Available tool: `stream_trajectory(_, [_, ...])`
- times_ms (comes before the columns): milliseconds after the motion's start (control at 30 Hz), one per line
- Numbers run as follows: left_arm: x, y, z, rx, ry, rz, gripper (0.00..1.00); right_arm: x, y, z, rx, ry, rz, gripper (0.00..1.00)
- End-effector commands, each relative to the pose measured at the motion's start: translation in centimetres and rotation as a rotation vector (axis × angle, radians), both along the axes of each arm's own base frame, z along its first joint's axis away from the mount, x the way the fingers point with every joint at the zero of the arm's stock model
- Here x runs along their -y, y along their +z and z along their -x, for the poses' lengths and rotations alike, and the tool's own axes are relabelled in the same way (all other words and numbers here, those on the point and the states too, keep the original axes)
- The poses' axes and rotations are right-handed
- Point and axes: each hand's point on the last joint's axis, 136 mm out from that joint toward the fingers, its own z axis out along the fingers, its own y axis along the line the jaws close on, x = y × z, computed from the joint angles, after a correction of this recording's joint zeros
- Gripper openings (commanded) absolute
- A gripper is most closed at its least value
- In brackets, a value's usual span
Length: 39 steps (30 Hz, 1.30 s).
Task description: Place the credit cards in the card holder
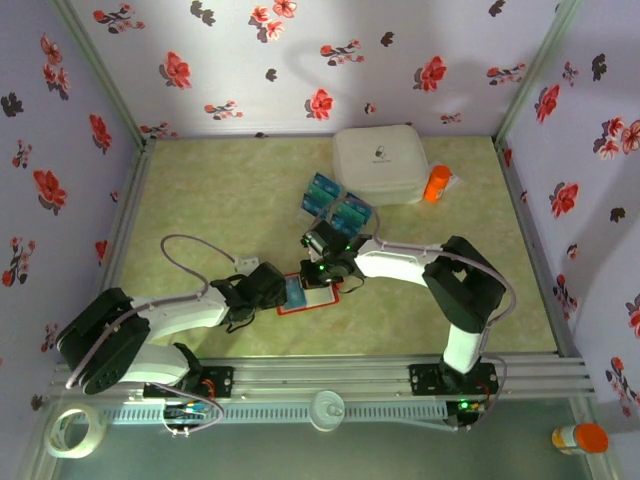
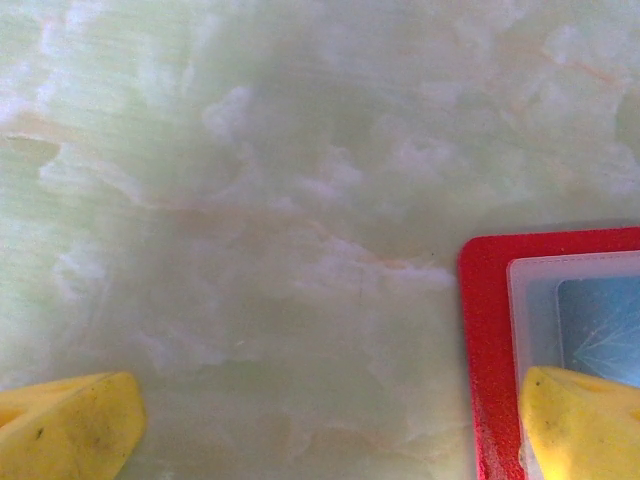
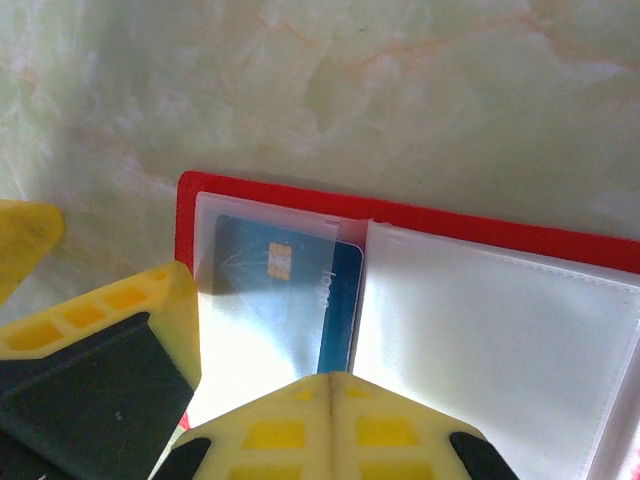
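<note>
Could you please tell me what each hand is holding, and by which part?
The right hand is closed but holds nothing; the open left hand grips nothing.

A smooth, faintly sheened marbled finish in pale green is seen on the table top; the card holder is edged in a finely grained, matt red material; its pockets are made of clear, glossy plastic film on which glare is caught; a glossy blue credit card with a metallic gold chip is seen through one of them; the fingers of the left gripper are moulded in matt yellow plastic; the white case is formed of smooth plastic.
</note>
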Motion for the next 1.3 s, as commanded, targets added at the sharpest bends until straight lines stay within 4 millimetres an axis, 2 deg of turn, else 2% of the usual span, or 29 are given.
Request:
stream_trajectory(0, [-1.9,-3.8,2.4,-0.132,0.014,-0.054,1.0,0.0,-1.1,-0.3,-0.009,0.0,0.026,0.05])
stream_trajectory(233, [-1.9,-3.8,2.4,-0.131,0.013,-0.053,1.0,-1.0,-2.4,0.3,-0.052,0.02,0.02,0.05])
stream_trajectory(500, [-1.9,-3.9,2.4,-0.133,0.013,-0.05,1.0,-2.1,-2.7,0.9,-0.064,0.045,0.019,0.04])
stream_trajectory(667, [-1.9,-3.9,2.5,-0.132,0.014,-0.047,1.0,-1.9,-2.3,0.9,-0.055,0.048,0.024,0.04])
stream_trajectory(767, [-1.8,-3.8,2.4,-0.13,0.015,-0.045,1.0,-1.4,-1.1,0.6,-0.025,0.045,0.023,0.06])
stream_trajectory(933, [-1.7,-3.6,2.3,-0.128,0.012,-0.042,1.0,0.7,1.6,-0.7,0.025,-0.012,-0.005,0.18])
stream_trajectory(1067, [-1.6,-3.4,2.2,-0.125,0.011,-0.039,1.0,3.6,3.1,-1.7,0.07,-0.07,0.003,0.29])
stream_trajectory(1267, [-1.4,-2.7,2.0,-0.115,0.007,-0.031,1.0,7.9,3.0,-2.5,0.129,-0.119,0.114,0.44])
